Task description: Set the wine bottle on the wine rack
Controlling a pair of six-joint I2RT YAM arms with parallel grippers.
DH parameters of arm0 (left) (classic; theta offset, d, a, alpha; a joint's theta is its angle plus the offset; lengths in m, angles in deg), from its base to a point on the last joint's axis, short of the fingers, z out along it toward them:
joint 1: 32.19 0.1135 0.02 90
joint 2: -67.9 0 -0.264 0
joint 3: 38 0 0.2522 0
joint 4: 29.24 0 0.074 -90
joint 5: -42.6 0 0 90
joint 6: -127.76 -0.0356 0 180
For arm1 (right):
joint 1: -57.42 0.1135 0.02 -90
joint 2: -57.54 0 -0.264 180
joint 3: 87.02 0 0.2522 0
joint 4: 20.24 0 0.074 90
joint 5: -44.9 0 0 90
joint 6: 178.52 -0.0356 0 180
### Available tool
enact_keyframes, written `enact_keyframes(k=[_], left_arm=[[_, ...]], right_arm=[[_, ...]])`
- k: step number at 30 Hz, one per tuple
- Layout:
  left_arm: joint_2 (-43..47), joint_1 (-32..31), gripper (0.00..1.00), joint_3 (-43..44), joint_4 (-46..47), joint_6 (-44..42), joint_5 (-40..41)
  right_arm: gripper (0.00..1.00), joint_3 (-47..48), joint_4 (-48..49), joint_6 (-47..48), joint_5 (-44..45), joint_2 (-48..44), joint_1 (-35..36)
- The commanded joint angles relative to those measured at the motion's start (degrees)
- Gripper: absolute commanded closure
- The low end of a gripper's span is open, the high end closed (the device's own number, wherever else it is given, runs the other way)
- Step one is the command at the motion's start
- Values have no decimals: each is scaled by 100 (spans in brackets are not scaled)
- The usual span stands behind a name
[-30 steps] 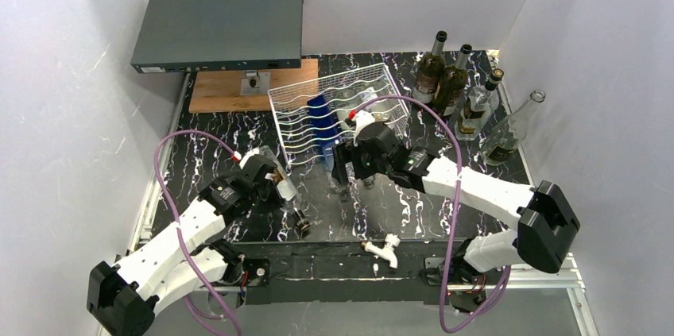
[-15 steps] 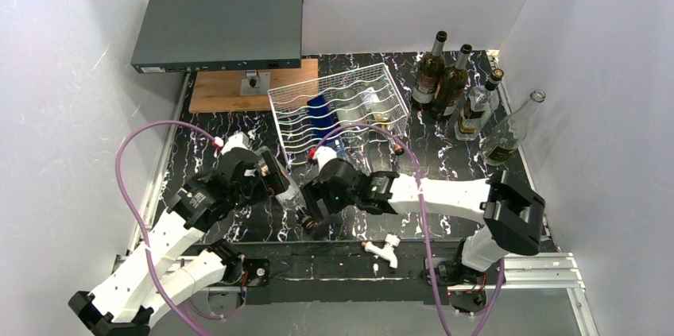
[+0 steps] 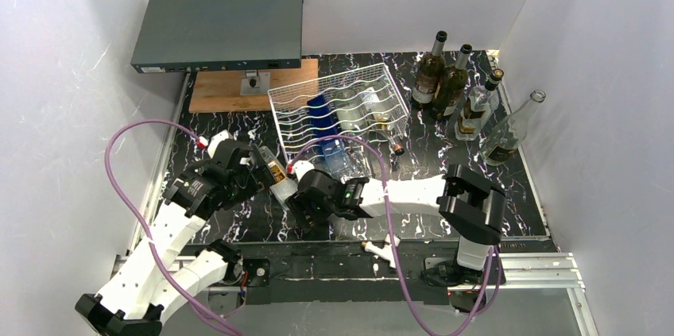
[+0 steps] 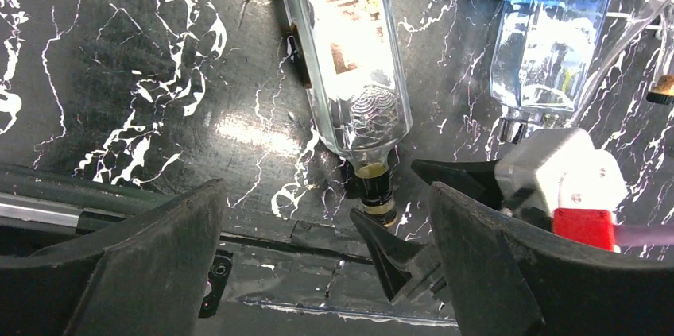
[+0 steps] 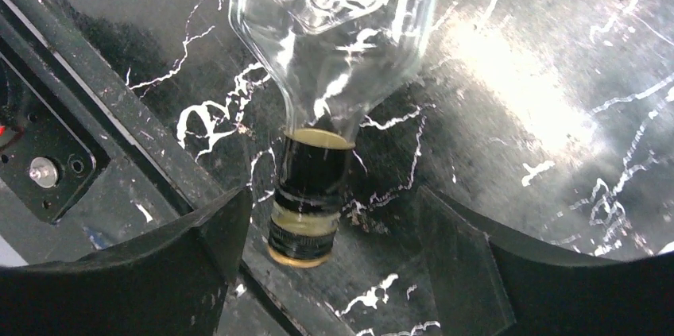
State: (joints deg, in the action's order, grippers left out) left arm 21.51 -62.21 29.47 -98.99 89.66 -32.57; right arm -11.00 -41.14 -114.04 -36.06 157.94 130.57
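- Flat on its side on the black marbled tabletop (image 3: 214,125): the wine bottle (image 4: 350,58), clear glass with a pale label. Outside the wine rack (image 3: 290,125), close to its near-left corner.
- Neck toward the near edge of the tabletop, ending in a dark cap (image 5: 306,201).
- Left jaws spread wide, with the bottle between and beyond the two dark fingers (image 4: 143,272). No contact with the glass, nothing held.
- Right jaws wide open as well, one finger (image 5: 159,272) on each side of the neck — a gap to the cap on both sides, nothing gripped.
- From the left wrist camera, the same pointed fingertips of the right jaws on either side of the cap, low over the tabletop.
- In the slots of the rack: a blue bottle (image 3: 319,113) and clear bottles (image 3: 358,110), all lying down.
- Upright to the right of the rack, at the far right of the tabletop: a group of bottles (image 3: 449,86), some dark, some clear.
- At the far left: a dark grey flat box (image 3: 218,26) above a wooden board (image 3: 214,94).
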Motion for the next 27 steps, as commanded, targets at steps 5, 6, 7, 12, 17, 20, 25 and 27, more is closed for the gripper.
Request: enact_keyframes(k=[5,6,7,12,17,20,25,27], left_arm=[[268,190,3,-161,-354,-9,158],[278,190,3,-174,-355,-4,168],[282,190,3,-189,-353,0,165],[232,191,2,-220,-342,4,152],[258,189,2,-295,-301,28,108],[301,190,2,-335,-294,56,125],[324,188,3,-368,-278,75,121],[324,193,3,-399,-243,71,110]], right_arm=[[23,507,330,338,47,499,49],[24,514,349,349,85,541,51],[26,527,355,360,165,573,57],[34,521,369,519,691,664,149],[53,247,570,622,966,523,226],[73,-8,642,648,962,317,227],[96,-626,550,569,983,-311,227],[99,-878,402,475,988,-589,227]])
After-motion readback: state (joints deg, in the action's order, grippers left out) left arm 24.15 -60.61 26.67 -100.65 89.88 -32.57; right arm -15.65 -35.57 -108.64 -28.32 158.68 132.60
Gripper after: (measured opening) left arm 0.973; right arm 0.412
